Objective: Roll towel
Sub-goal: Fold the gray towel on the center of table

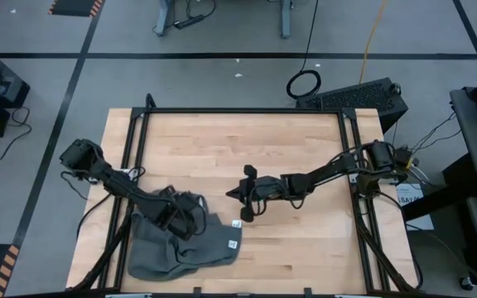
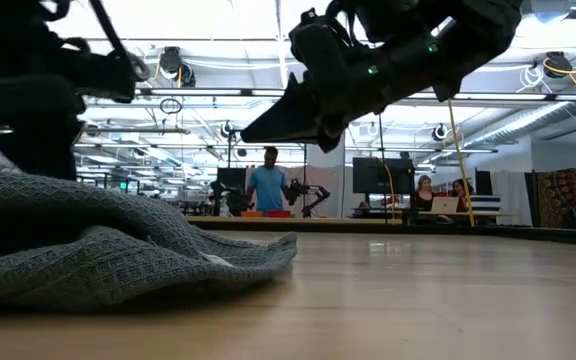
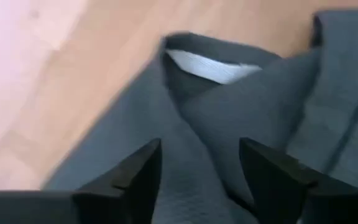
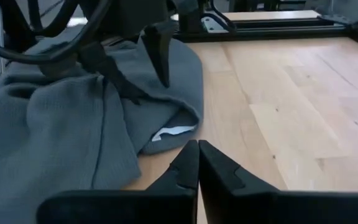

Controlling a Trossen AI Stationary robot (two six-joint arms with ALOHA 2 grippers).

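The dark grey towel (image 1: 180,248) lies crumpled in a heap on the wooden table's near left part. Its small white tag (image 1: 234,244) is at the right-hand edge and another white strip, in a fold, shows in the right wrist view (image 4: 173,132). My left gripper (image 4: 151,90) is open. Its fingers point down at the towel's far right part, which also shows in the left wrist view (image 3: 201,149). My right gripper (image 1: 233,193) is shut and empty. It hovers above bare wood just right of the towel, pointing toward it (image 4: 197,148). My left gripper's open fingertips (image 4: 137,94) stand at the surface of the towel's bunched folds (image 4: 123,118), coming from above and slanting down. I cannot tell whether they touch the cloth or hover just over it. Nothing is pinched between them.
Black frame rails (image 1: 350,149) run along the table's left, right and far sides. Bare wood (image 1: 305,240) lies right of and beyond the towel. In the low view, people (image 2: 268,185) stand and sit in the room far behind the table.
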